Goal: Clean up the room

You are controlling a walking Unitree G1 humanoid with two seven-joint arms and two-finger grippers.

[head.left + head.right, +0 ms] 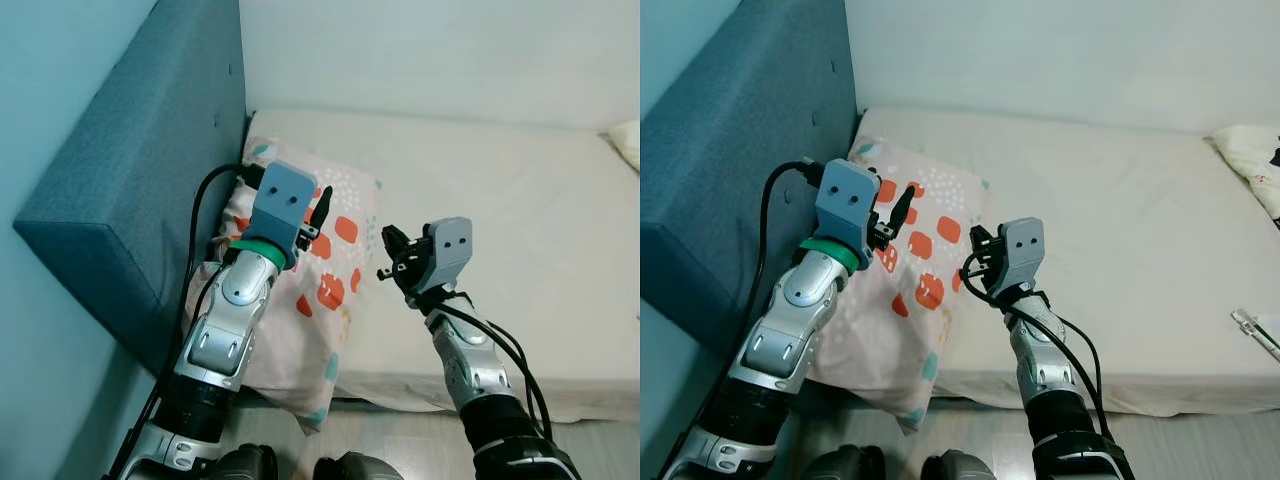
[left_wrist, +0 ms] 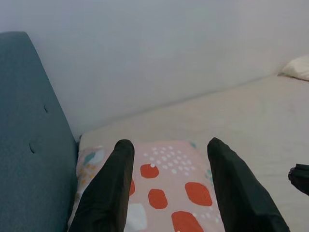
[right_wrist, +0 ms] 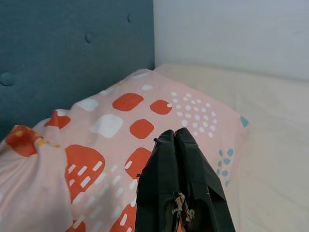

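A pink pillow (image 1: 335,290) with red, white and teal patches lies at the head end of the bed, against the teal headboard (image 1: 130,190). Its near corner hangs over the mattress edge. My left gripper (image 1: 318,205) hovers high above the pillow; in the left wrist view its two black fingers (image 2: 113,183) stand wide apart with nothing between them. My right gripper (image 1: 392,255) is to the right of the pillow's edge, over the mattress. Its fingers (image 3: 166,179) are pressed together, empty, and point toward the pillow (image 3: 120,125).
The white mattress (image 1: 520,230) stretches to the right along a white wall. A second pillow (image 1: 1250,150) lies at its far right, and a small thin object (image 1: 1255,330) rests near the right edge. A strip of pale floor (image 1: 400,440) runs below the bed.
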